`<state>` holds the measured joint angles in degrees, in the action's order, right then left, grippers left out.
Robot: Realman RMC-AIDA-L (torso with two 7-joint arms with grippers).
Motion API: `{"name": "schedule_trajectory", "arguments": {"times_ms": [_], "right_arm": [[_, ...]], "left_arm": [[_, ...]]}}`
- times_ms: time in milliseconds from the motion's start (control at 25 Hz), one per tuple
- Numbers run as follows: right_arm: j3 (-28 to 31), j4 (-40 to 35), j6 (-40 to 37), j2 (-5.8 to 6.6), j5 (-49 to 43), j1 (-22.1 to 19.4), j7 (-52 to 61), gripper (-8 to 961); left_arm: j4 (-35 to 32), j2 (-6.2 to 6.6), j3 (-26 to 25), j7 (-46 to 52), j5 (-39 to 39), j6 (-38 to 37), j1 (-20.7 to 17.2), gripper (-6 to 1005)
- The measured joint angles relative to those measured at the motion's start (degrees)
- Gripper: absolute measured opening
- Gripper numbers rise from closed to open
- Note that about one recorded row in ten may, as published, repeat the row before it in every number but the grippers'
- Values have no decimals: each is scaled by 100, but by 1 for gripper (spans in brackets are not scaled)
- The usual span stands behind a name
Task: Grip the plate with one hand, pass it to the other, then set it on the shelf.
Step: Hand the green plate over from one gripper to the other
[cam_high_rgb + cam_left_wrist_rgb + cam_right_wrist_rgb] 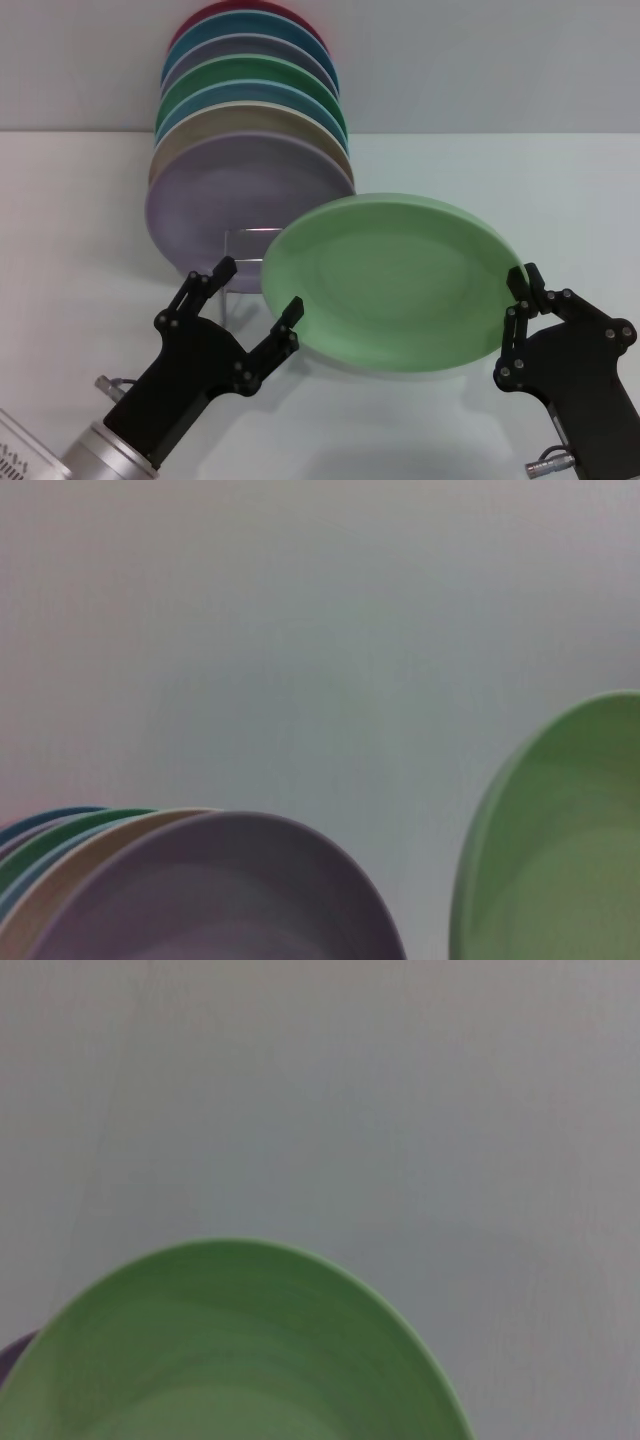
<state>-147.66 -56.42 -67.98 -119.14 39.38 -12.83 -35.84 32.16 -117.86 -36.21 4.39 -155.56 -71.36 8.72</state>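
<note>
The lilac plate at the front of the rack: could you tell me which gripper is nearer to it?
The left. The left gripper, open, sits just below the lilac plate, near the wire rack. The right gripper is across the scene, shut on the far edge of the light green plate.

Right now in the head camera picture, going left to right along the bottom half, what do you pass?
left gripper, open beside the plate's near-left rim → light green plate, held up above the table → right gripper, shut on the plate's right rim.
</note>
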Motion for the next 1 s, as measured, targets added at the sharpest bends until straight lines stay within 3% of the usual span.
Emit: {"name": "schedule_trajectory", "arguments": {"times_ms": [320,520,1000], "right_arm": [[-8,-1,5,5,0,14,-2,22],[-11,-1,7,5,-1,41,-2,21],[-17,-21,74,14,-1,60,-2,21]], "left_arm": [[-3,-10,-52,0,0,108,96,833],[-3,-13,-53,0,0,116,120,627],[-12,-14,-53,0,0,119,141,501]]}}
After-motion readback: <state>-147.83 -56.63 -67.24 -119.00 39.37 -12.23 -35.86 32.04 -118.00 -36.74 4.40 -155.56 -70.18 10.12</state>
